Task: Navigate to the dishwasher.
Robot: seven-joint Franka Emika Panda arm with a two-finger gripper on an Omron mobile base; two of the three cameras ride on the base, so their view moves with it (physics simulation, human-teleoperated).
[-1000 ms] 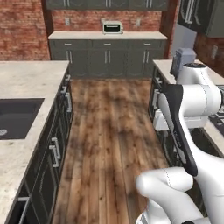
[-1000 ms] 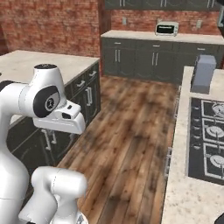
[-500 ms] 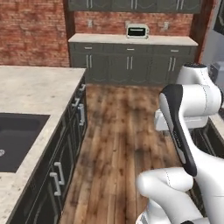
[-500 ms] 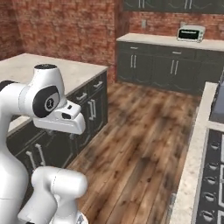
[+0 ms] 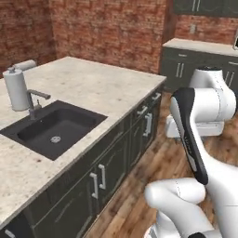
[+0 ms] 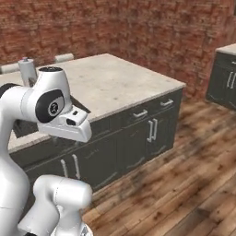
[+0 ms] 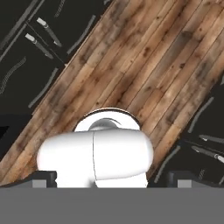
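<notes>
Standing on the wooden floor beside a kitchen island, the robot holds its arm folded up close to its own body. The pincer points straight down at the floorboards, and in the hand view its two dark fingertips sit far apart near the two lower corners, so the pincer is spread and holds nothing.

The island's pale speckled worktop carries a black sink set into it. A silvery faucet rises at the sink's far edge. Just beside the faucet stands a white paper towel roll, upright on its holder.

Below the worktop the island front is dark. Two drawers with short silvery handles run under the corner nearest the brick wall. Under them is a pair of cabinet doors with short vertical handles. A second pair of doors sits further along, partly behind the arm.

As for the dishwasher, the end of its horizontal bar handle shows at the bottom left corner of the left view, left of the sink cabinets.

Across the floor, against the brick wall, stands another run of dark cabinets under a light worktop. In the hand view, dark cabinet fronts edge the floorboards on both sides.
</notes>
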